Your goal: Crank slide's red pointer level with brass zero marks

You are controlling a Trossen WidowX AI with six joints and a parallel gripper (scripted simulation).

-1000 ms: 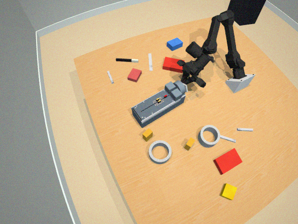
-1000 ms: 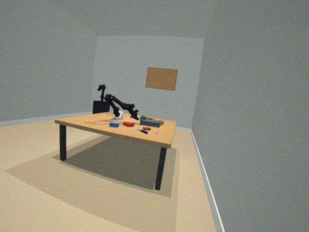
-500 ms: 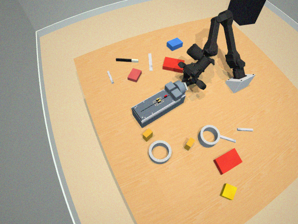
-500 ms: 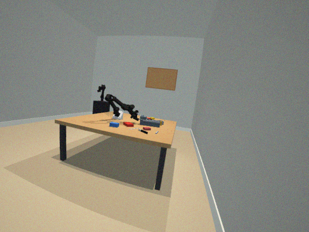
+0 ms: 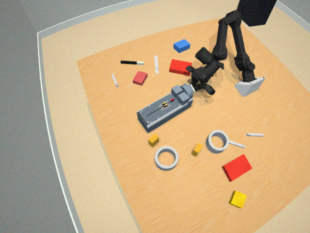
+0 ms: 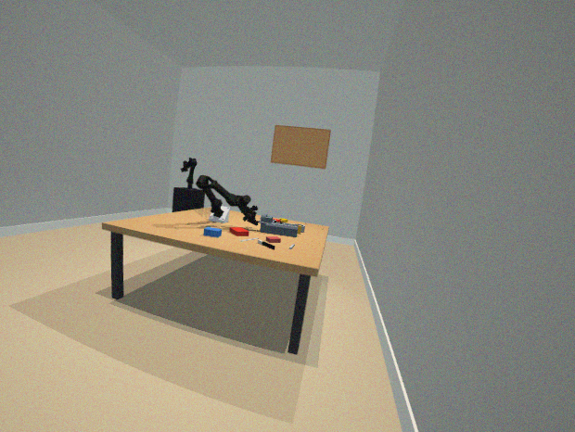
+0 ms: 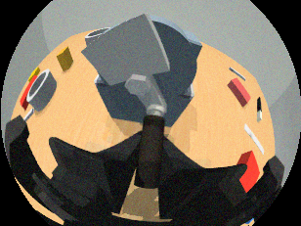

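The slate-blue machine [image 5: 170, 114] [image 6: 278, 228] [image 7: 183, 63] lies on the table with its crank end toward the arm. The red pointer [image 5: 172, 99] sits in the slot on the crank side of the two brass zero marks [image 5: 164, 103], clearly apart from them. The pale crank arm [image 5: 192, 88] [image 7: 157, 97] comes out of the round housing. My gripper [image 5: 196, 87] [image 6: 256, 223] [image 7: 150, 136] is shut on the black crank handle [image 7: 150, 158], whose near end shows between the fingers. The wrist view does not show the pointer or marks.
A red block [image 5: 179, 66] [image 7: 249, 170] lies close beside the gripper, with a blue block [image 5: 181, 45] [image 6: 212, 232] behind it. Orange blocks [image 5: 153, 140] and grey rings [image 5: 166, 147] lie on the machine's other side. A black stand [image 6: 187, 199] carries another arm.
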